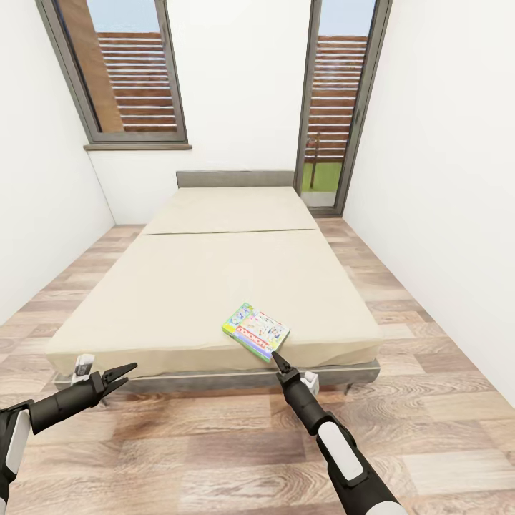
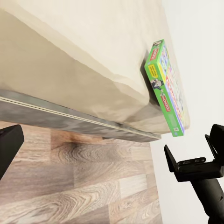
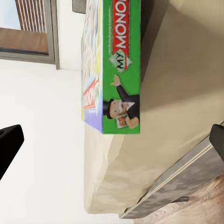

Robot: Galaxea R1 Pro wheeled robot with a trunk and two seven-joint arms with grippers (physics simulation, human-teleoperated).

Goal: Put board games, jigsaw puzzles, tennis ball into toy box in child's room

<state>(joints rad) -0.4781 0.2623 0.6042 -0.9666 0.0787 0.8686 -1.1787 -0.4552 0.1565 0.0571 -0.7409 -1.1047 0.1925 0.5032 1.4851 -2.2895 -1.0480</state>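
window (image 1: 121,68) sitting in the far wall at left, grey-framed, showing slatted wooden fencing outside | grey sill (image 1: 137,146) running under it | tall glazed door (image 1: 342,100) standing at right of the far wall, showing grass and fencing | wood-plank floor (image 1: 214,443) lying underfoot | white walls (image 1: 443,179) enclosing the sides

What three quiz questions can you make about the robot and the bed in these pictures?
1. True or false: the board game lies near the bed's foot edge.
2. Which gripper is closer to the game: A left, B right?
3. Fill in: the side of the game box is mostly ____.

Key: 1 true. 2 B. 3 green.
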